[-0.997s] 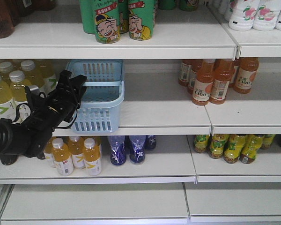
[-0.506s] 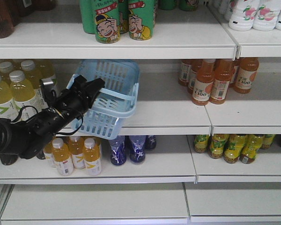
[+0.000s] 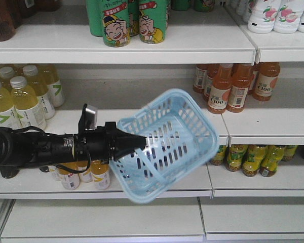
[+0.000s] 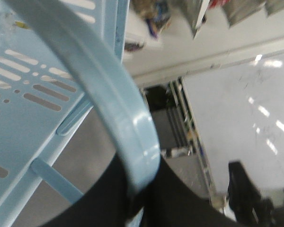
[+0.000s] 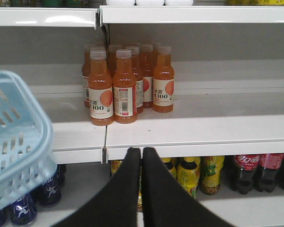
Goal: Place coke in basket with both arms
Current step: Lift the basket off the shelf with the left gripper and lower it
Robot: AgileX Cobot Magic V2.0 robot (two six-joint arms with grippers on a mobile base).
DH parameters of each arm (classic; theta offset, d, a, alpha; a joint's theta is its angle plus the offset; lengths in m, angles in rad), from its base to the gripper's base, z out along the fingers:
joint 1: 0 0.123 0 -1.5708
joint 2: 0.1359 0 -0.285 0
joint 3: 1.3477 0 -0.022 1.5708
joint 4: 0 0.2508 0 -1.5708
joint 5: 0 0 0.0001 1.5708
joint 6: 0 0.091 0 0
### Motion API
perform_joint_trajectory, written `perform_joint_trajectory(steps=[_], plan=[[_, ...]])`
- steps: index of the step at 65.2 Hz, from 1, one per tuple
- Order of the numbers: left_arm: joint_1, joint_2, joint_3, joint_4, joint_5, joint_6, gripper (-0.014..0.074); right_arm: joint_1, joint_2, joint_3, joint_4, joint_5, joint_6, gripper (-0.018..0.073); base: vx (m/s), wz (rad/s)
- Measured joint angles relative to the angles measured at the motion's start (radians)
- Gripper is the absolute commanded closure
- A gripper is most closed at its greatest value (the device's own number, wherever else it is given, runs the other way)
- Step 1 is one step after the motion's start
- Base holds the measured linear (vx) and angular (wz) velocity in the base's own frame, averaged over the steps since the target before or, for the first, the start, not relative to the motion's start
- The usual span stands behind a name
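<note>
the left arm [image 3: 35,149] comes in from the left, and the left gripper [image 3: 127,144] is pinching the pale handle [image 4: 128,113] of the basket [image 3: 142,178]. the basket hangs tipped in mid-air in front of the middle shelf [image 3: 263,119]. orange bottles [image 3: 228,88] stand to its right. the right gripper [image 5: 141,152] is pressed together, holding nothing.

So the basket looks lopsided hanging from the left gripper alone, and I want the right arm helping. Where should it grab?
Probably the rim of the light blue basket opposite the left gripper, approached from the robot's right. It hangs tilted, opening toward the front camera, so that thin lip is exposed. The right gripper is shut and must open first.
</note>
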Motion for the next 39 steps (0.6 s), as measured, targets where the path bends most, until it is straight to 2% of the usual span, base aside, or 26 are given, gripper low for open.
perform_joint_trajectory(steps=[3, 8, 15, 39], plan=[[-0.008, -0.012, 0.001, 0.084, -0.001, -0.032, 0.0604, 0.000, 0.000, 0.000, 0.000, 0.000, 0.000, 0.0564, 0.00, 0.00], [-0.027, -0.044, 0.017, 0.173, 0.008, -0.076, 0.0604, 0.000, 0.000, 0.000, 0.000, 0.000, 0.000, 0.0564, 0.00, 0.00], [-0.060, -0.108, 0.065, 0.239, 0.007, -0.097, 0.0604, 0.000, 0.000, 0.000, 0.000, 0.000, 0.000, 0.0564, 0.00, 0.00], [-0.175, -0.385, 0.270, 0.263, 0.007, -0.093, 0.0604, 0.000, 0.000, 0.000, 0.000, 0.000, 0.000, 0.0564, 0.00, 0.00]])
